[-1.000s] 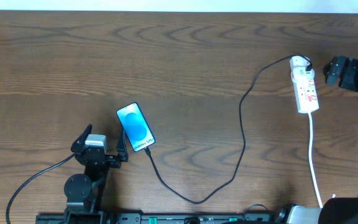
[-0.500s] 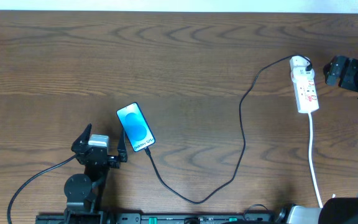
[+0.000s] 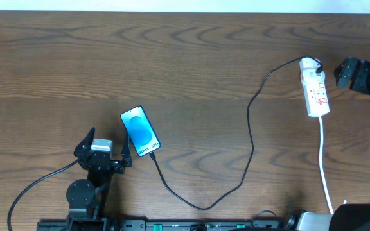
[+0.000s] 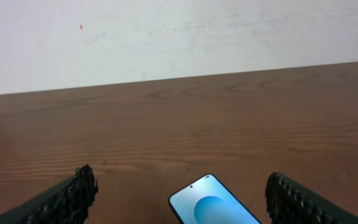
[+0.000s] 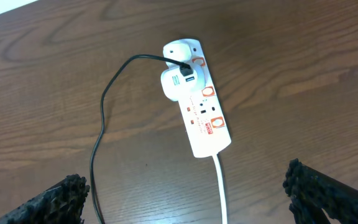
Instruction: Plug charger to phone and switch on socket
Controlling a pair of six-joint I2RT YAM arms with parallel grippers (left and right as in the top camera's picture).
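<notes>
Brown wood worktop (image 3: 185,58): we log 1 phone (image 3: 140,131), black charger (image 3: 249,128) running from its lower edge to white socket (image 3: 315,90); left tool (image 4: 180,190), right tool (image 5: 185,183) both spread wide, empty.

The only change I can find is a very small one, at my left arm (image 3: 82,190). One second ago the white block (image 3: 101,145) behind my left fingers (image 3: 84,144) lay slightly more to the left in the overhead view. By half a second ago it had shifted a little to the right, toward the phone (image 3: 140,131). The shift is so small that I cannot tell more about it.
</notes>
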